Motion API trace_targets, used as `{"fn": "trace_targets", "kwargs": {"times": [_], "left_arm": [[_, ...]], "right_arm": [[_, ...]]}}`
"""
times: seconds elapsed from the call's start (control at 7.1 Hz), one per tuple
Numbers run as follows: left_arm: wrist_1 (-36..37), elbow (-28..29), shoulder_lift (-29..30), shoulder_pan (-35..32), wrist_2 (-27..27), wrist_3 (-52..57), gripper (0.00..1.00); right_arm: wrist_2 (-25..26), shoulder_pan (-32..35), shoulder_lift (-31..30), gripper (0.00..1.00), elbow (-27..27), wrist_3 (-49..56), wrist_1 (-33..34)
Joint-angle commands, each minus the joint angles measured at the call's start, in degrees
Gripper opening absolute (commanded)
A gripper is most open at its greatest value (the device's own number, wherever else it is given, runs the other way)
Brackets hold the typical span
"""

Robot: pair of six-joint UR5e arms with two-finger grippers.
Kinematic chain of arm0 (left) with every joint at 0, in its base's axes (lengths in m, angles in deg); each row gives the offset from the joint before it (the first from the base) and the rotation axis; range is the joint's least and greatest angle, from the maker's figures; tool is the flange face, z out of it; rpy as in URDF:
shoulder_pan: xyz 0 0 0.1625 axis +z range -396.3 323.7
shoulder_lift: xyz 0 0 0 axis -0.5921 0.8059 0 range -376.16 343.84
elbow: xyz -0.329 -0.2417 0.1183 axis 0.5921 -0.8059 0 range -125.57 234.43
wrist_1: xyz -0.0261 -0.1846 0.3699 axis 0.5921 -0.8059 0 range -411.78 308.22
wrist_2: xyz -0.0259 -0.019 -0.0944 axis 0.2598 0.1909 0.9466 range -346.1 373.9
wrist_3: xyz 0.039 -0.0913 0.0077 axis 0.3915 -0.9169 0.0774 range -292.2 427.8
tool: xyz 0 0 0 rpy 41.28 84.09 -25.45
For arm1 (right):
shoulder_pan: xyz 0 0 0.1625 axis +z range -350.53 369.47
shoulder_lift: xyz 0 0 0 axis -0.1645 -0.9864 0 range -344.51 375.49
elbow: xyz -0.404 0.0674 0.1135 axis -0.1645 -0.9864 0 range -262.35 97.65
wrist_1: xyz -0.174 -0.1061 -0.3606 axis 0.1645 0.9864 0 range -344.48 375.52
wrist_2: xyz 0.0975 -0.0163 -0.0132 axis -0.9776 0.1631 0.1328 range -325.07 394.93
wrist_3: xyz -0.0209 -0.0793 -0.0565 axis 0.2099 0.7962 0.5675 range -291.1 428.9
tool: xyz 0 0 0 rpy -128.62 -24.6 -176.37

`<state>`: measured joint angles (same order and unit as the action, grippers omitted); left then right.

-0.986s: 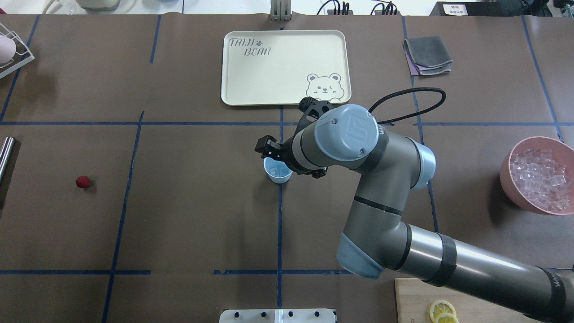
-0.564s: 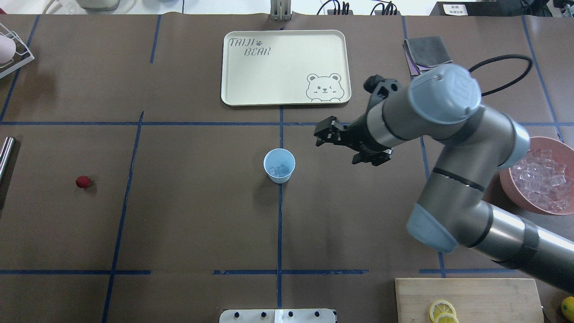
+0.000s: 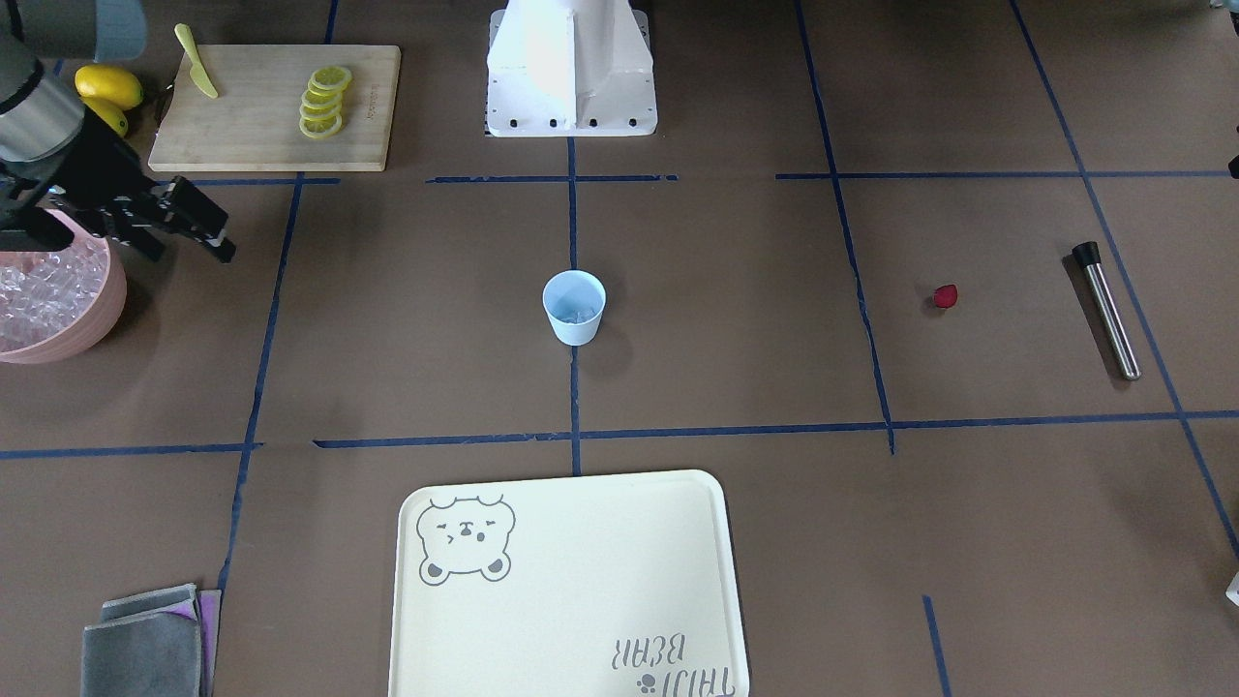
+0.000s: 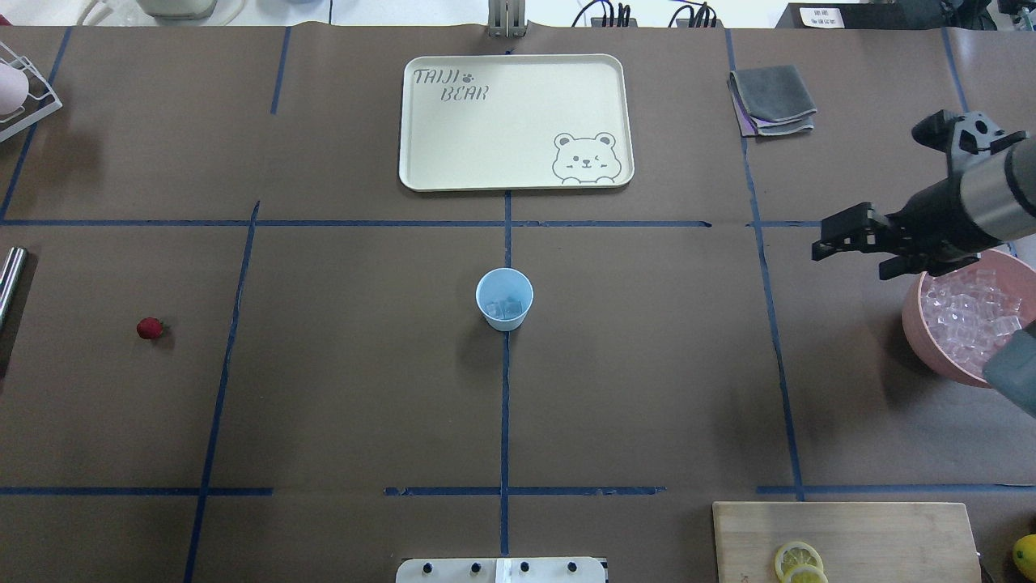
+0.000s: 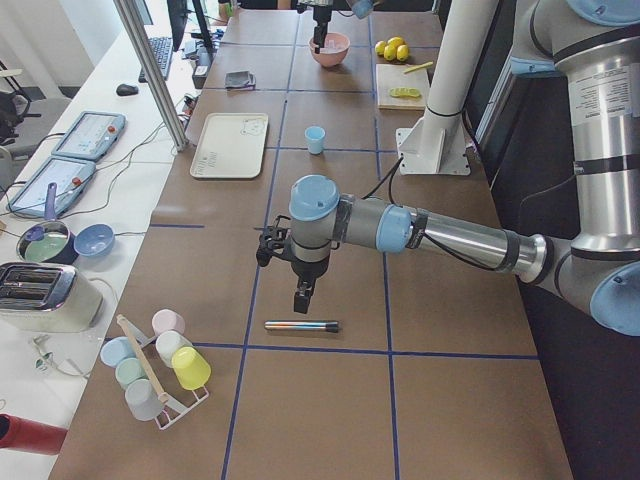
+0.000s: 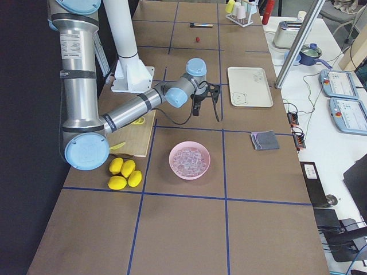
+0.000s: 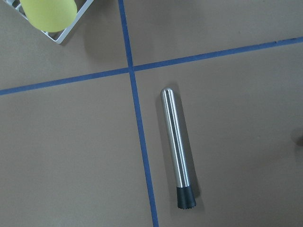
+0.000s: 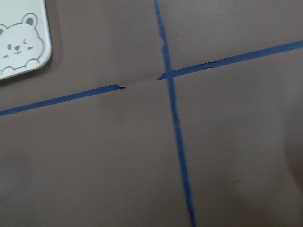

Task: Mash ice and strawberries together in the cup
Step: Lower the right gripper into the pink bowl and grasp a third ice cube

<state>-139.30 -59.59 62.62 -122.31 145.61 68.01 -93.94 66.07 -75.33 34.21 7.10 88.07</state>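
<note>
The pale blue cup [image 4: 504, 300] [image 3: 574, 307] stands upright at the table's middle, with a few clear ice cubes [image 4: 506, 308] in its bottom. The strawberry [image 4: 150, 328] [image 3: 946, 296] lies alone on the mat far to the left. My right gripper [image 4: 850, 261] [image 3: 194, 256] hovers open and empty far right of the cup, by the left rim of the pink bowl [image 4: 919, 336] of ice [image 4: 967, 316]. My left gripper [image 5: 298, 290] hangs over a steel muddler [image 7: 177, 151] [image 3: 1106, 310]; I cannot tell whether it is open or shut.
A cream bear tray [image 4: 518, 121] lies beyond the cup, a grey cloth [image 4: 771, 99] at the far right. A cutting board [image 4: 842, 538] with lemon slices and whole lemons [image 3: 106, 87] sits at the near right. A rack of cups [image 5: 155, 370] stands at the far left end.
My right arm has swung away from above the cup and travelled right, to the pink bowl's rim. The cup, its ice and the strawberry have stayed put.
</note>
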Motion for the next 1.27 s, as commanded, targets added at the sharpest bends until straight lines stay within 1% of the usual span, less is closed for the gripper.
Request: {"fn": "trace_targets", "kwargs": {"times": [0.0, 0.28, 0.42, 0.56, 0.7, 1.13], "left_arm": [[0.0, -0.4, 0.1, 0.1, 0.2, 0.0, 1.0], [-0.2, -0.6, 0.0, 0.1, 0.4, 0.2, 1.0], [-0.2, -0.9, 0.1, 0.1, 0.4, 0.2, 1.0], [-0.2, -1.1, 0.0, 0.1, 0.4, 0.2, 1.0], [-0.2, -1.1, 0.1, 0.1, 0.4, 0.2, 1.0], [-0.2, -1.6, 0.0, 0.1, 0.5, 0.2, 1.0]], "right_arm": [[-0.6, 4.8, -7.3, 0.99, -0.3, 13.6, 0.0], [0.3, 7.6, -11.7, 0.99, -2.4, 27.2, 0.0], [0.6, 7.6, -11.9, 0.99, -4.3, 30.0, -0.1], [2.2, 7.6, -12.3, 0.99, -6.2, 34.5, -0.1], [2.2, 7.6, -12.4, 0.99, -8.8, 39.6, -0.1], [2.3, 7.4, -12.1, 0.99, -11.0, 39.9, -0.2]]}}
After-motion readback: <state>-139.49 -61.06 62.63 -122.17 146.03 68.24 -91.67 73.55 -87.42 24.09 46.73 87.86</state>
